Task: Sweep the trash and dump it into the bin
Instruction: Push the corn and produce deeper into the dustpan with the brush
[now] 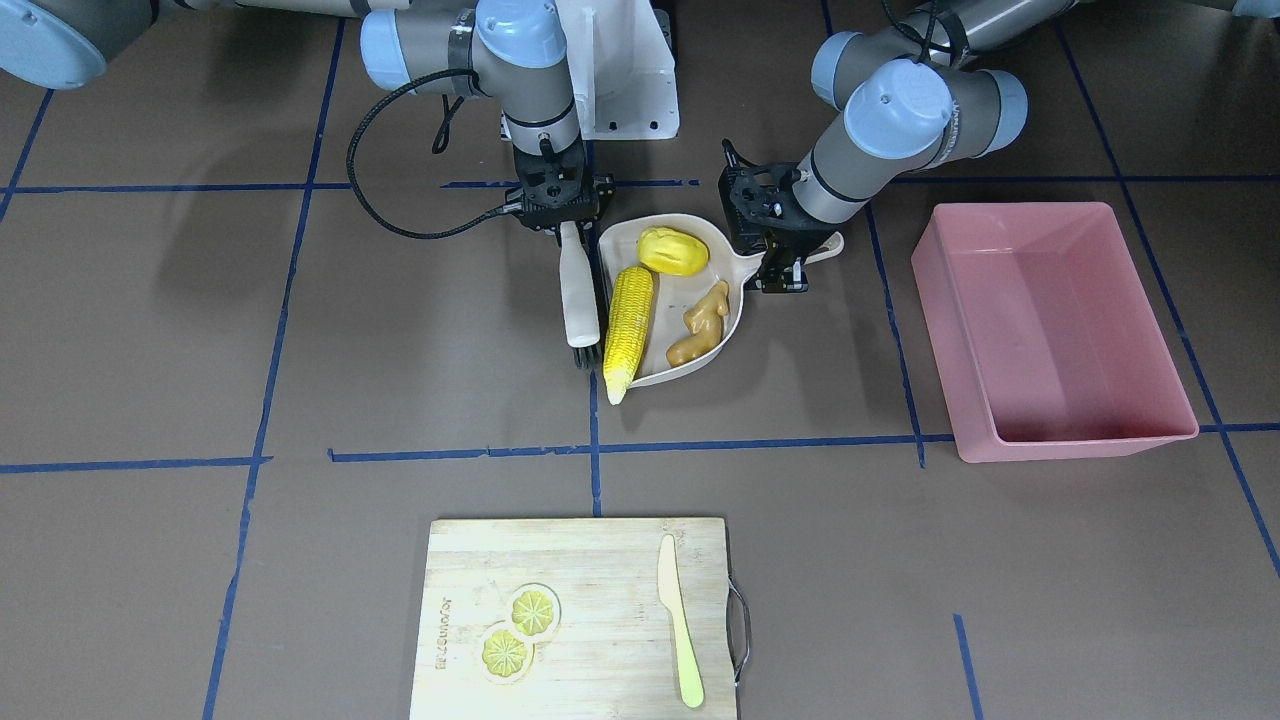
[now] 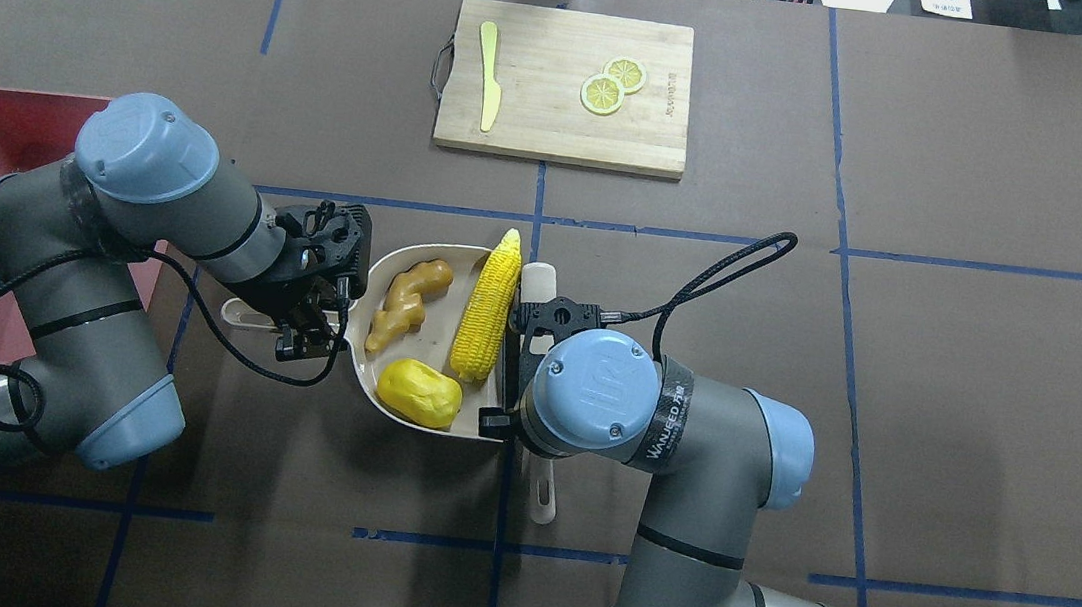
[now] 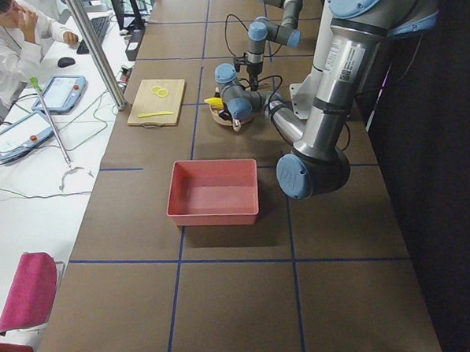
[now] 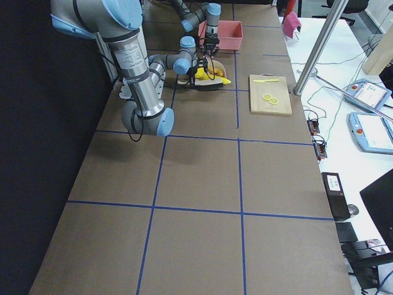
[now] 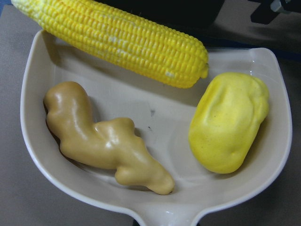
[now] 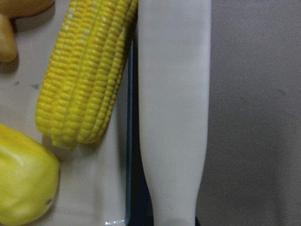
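The left claw [image 1: 778, 270] is clamped on the handle of the pan [image 1: 672, 298]. The right claw [image 1: 570, 232] is closed around a white brush [image 1: 578, 300] that lies along the pan's open mouth.

All the trash sits in the pan. The corn [image 1: 628, 325] lies across the mouth on the brush side, with one tip poking out past the pan's edge. The lump [image 1: 673, 250] is against a side wall, and the ginger [image 1: 703, 325] is back toward the handle. So the sweeping looks done to me.

What is left is the dump. The bin [image 1: 1060, 330] stands well apart from the pan, on the handle side, and looks empty. As far as I can judge, the pan is held a little above the worktop.

The front view shows the whole bin, while from overhead the left arm covers part of it. The left wrist camera misses the bin but shows all three pieces close up inside the walls. The right wrist camera shows the brush just beside the corn.
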Motion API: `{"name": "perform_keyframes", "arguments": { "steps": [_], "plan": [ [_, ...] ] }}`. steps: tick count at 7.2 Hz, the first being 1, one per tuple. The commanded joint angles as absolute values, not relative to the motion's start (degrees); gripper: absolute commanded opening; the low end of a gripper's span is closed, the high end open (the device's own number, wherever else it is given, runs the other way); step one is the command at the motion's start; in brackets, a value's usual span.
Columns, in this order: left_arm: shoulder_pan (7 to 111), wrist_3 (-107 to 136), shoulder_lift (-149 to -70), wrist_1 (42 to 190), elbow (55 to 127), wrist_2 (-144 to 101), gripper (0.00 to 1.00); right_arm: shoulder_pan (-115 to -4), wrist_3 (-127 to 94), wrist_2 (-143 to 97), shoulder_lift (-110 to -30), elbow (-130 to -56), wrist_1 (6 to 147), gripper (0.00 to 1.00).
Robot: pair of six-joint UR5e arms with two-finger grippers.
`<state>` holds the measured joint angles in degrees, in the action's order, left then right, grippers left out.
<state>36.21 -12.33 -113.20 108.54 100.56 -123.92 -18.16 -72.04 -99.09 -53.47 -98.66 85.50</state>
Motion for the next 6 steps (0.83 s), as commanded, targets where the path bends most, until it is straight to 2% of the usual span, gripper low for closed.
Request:
{"name": "perform_keyframes", "arguments": {
  "steps": [1, 6],
  "plan": [
    [36.21, -12.04, -113.29, 108.54, 101.07, -123.93, 0.0, -18.46, -71.98, -98.88, -53.17, -98.7, 85.69, 0.0],
    [36.3, -11.08, -113.38, 113.46, 99.76, -124.01, 0.0, -19.34, -71.98, -96.95, -52.21, -98.79, 86.48, 0.0]
  ]
}}
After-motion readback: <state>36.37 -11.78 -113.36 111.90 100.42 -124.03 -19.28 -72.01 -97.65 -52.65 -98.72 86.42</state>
